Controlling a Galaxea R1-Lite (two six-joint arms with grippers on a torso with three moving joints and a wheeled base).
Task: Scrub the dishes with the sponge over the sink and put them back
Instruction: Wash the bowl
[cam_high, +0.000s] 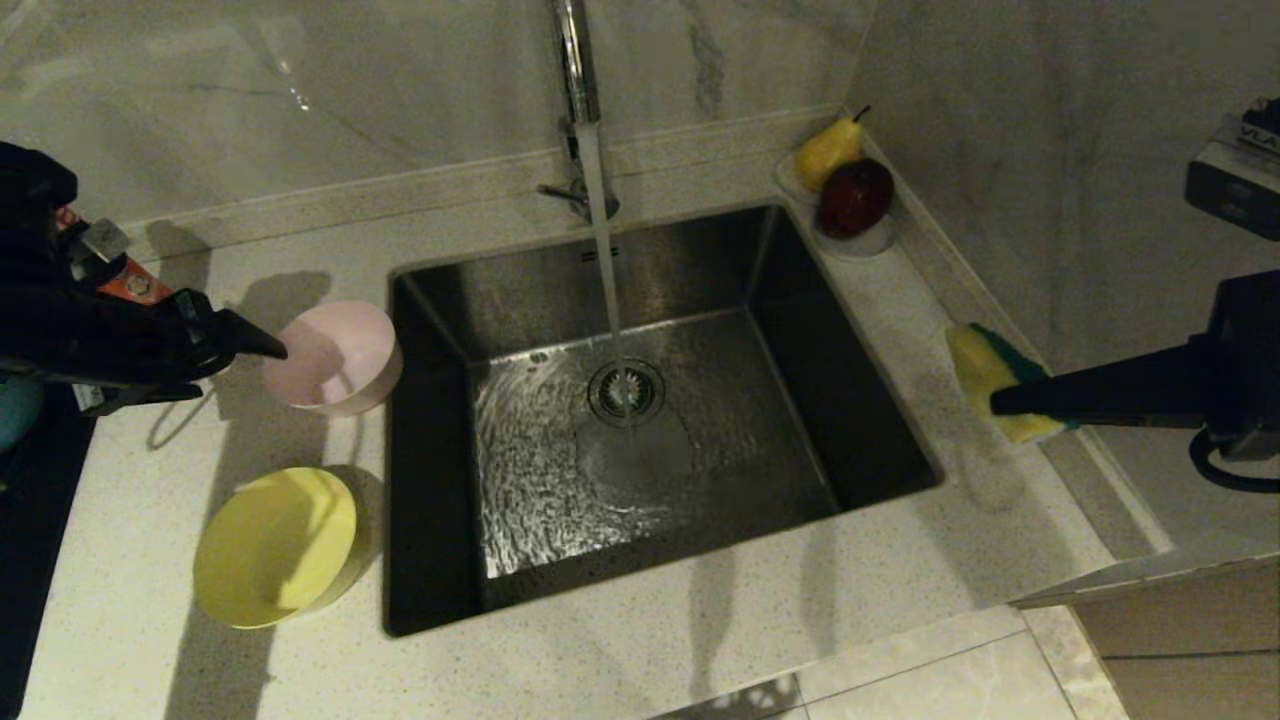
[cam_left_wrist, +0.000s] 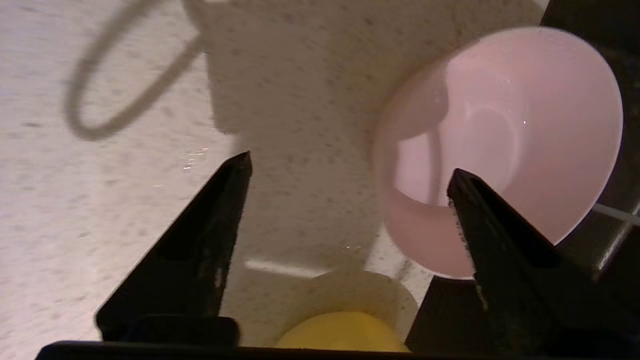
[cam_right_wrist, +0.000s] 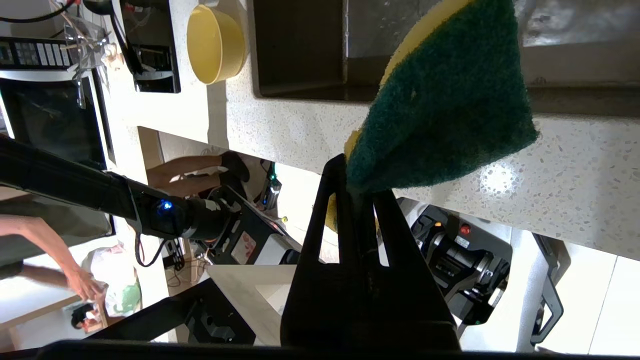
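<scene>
Two bowls on counter left of sink (cam_high: 660, 430): pink bowl (cam_high: 335, 358), yellow bowl (cam_high: 275, 545). Our left gripper (cam_left_wrist: 350, 170) spread wide, empty, beside pink, likely lining up grasp. Our right gripper (cam_right_wrist: 357, 192) clamps sponge (cam_right_wrist: 440, 100) over right counter, ready for scrubbing; tap running

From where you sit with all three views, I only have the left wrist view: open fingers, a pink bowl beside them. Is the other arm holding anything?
Observer: Yes. The right gripper is shut on the sponge, right of the sink.
Operator: Is the tap running?
Observer: Yes, water streams onto the drain.
Operator: Is the pink bowl in the sink?
Observer: No. The pink bowl sits on the counter by the sink's left edge.
</scene>
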